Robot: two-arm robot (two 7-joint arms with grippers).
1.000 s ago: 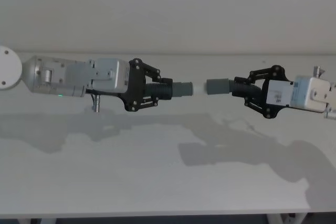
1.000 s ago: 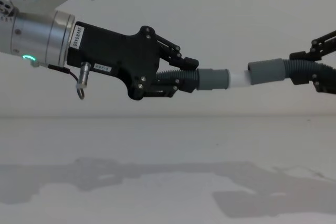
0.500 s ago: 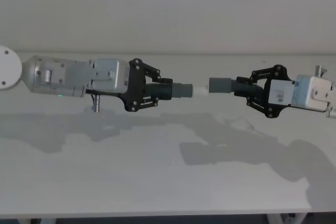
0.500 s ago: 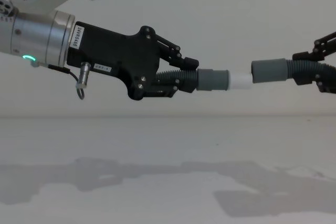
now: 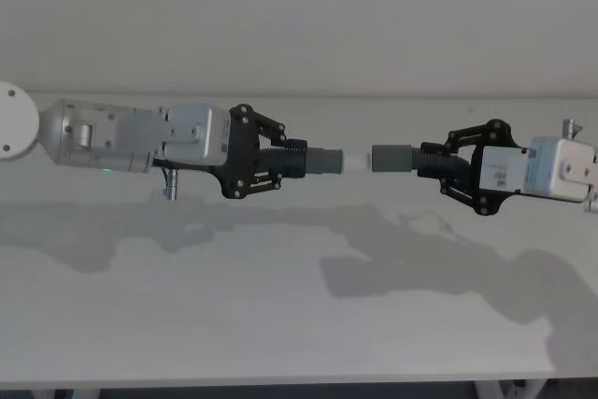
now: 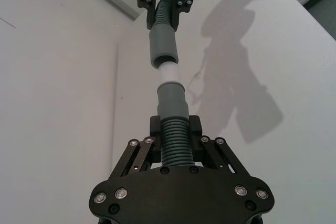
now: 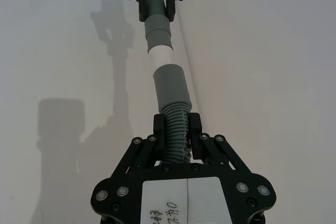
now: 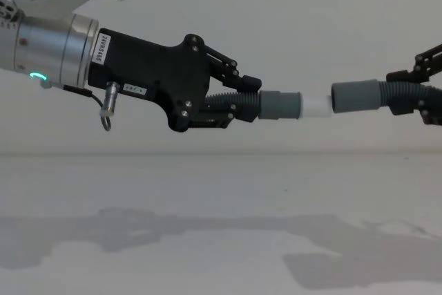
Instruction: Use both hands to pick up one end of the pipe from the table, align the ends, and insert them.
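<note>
pipe (image 5: 297, 161): ribbed dark-grey halves, white tip (image 5: 355, 162) facing grey socket (image 5: 391, 157), axes slightly offset above tabletop (image 5: 280, 306) | left gripper (image 5: 282, 163), right gripper (image 5: 432, 162): jaws clamping one half each

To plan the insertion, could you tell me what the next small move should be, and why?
Probably lower the right gripper slightly to line the socket up with the white tip. The socket cuff of the right pipe piece faces the white tip of the left pipe piece nearly in line, with a small gap between them.
</note>
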